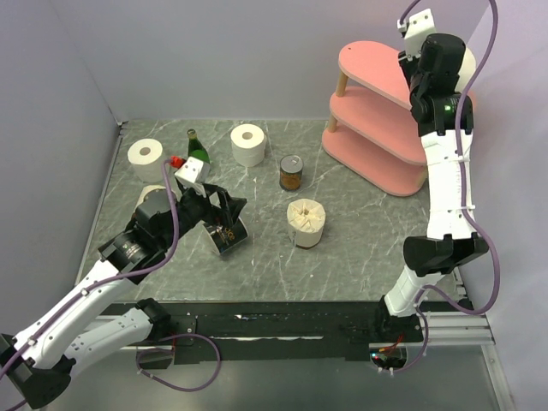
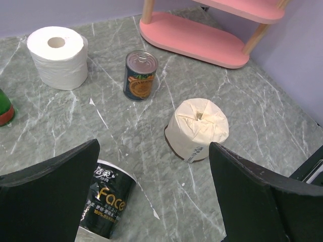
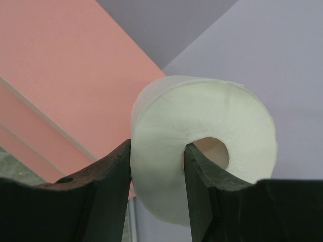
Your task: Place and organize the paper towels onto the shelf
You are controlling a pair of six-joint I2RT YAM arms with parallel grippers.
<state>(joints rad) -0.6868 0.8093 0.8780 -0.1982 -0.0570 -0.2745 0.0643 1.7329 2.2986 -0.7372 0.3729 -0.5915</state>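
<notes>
My right gripper is shut on a white paper towel roll, one finger inside its hollow core and the other against its outer side. It holds the roll raised at the right end of the pink shelf's top tier. Two more white paper towels stand on the table, one at the far left and one further right, also seen from the left wrist. My left gripper hovers open well above the table, holding nothing.
A black "Face" package lies by the left finger. A cream wrapped roll and a tin can stand mid-table. A green bottle and a small red object sit between the two white rolls.
</notes>
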